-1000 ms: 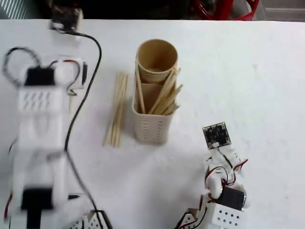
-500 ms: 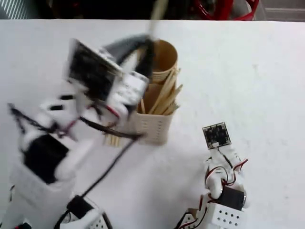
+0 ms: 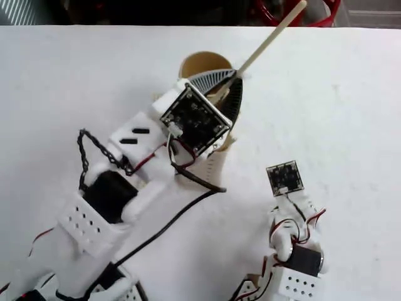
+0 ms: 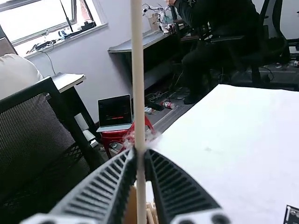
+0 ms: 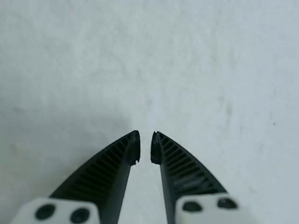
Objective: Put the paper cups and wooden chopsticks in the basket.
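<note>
While the left fingers [image 3: 208, 80] clench one pale wooden chopstick [image 3: 269, 34] slanting over the stacked tan paper cups [image 3: 199, 63] in the cream perforated plastic basket [image 3: 213, 168], the right fingers [image 5: 122, 158] hang slightly parted above the bare white desk [image 5: 187, 56], grasping nothing.

The left arm [image 3: 119, 182] stretches diagonally forward, and the left gripper [image 3: 233, 80] is clamped on 1 chopstick [image 3: 269, 34]. The right arm [image 3: 293, 251] sits folded low, with the right gripper [image 5: 144, 147] pointing straight down, its tips a narrow gap apart.
</note>
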Robot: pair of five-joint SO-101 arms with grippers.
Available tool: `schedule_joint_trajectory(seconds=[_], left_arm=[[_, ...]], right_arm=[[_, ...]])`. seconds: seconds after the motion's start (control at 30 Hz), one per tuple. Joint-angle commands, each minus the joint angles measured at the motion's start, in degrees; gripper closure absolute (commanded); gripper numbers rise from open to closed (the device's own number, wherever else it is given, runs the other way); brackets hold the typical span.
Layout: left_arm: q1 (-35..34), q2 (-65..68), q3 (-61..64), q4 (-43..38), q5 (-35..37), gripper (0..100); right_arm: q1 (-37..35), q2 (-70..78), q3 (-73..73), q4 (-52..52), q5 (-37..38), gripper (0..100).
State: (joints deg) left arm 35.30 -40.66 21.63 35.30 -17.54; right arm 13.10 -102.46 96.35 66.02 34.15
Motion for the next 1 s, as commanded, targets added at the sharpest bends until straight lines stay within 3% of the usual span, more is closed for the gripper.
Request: schedule_joint_trajectory(seconds=[0.0,0.4,0.5,0.73,0.83,0.97], left_arm=[[0.1,-0.3,-0.4,0.4,-0.4,93],[-5.6,-0.7,-0.4,1.0,0.0,93],[-13.8,-3.0,-1.9,3.3,1.1,97],[-41.0,-1.2,5.2,5.2,18.0,93],[-44.9,6.5,12.1,2.1,20.5,89],[-43.2,22.8,15.6,-2.3,19.5,87]], right_arm=[[0.2,-0.3,0.5,0.2,0.3,94.2],[0.2,-0.3,0.5,0.2,0.3,94.2],[0.2,-0.3,0.5,0.2,0.3,94.2],[0.2,-0.3,0.5,0.2,0.3,94.2],[0.2,-0.3,0.5,0.2,0.3,94.2],[0.2,-0.3,0.5,0.2,0.3,94.2]])
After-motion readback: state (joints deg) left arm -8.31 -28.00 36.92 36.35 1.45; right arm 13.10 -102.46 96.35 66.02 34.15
